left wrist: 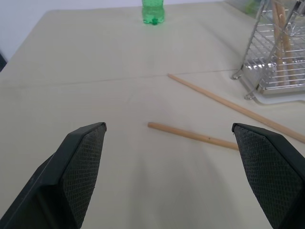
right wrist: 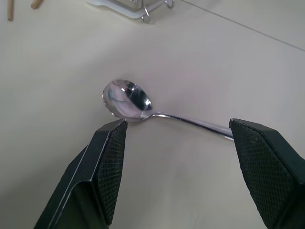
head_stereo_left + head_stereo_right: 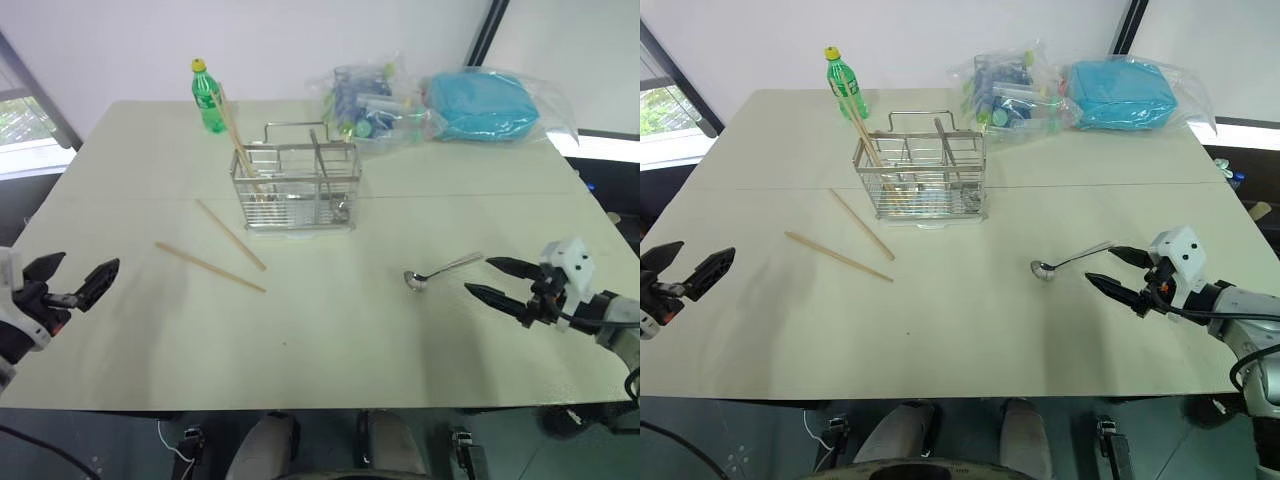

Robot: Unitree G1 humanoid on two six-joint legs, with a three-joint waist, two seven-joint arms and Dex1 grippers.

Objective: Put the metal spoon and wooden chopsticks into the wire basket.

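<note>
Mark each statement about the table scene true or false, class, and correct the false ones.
1. The metal spoon lies on the table. True.
2. The right claw grips the spoon. False: it is open, just short of it.
3. Two wooden chopsticks lie loose on the table. True.
4. The wire basket is empty. False: chopsticks already stand in it.
5. The left claw holds a chopstick. False: it is open and empty.

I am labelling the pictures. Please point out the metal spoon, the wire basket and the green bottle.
metal spoon (image 2: 125, 99): right wrist view, on its bowl.
wire basket (image 3: 296, 187): left eye view, on its front mesh wall.
green bottle (image 3: 208, 100): left eye view, on its body.
</note>
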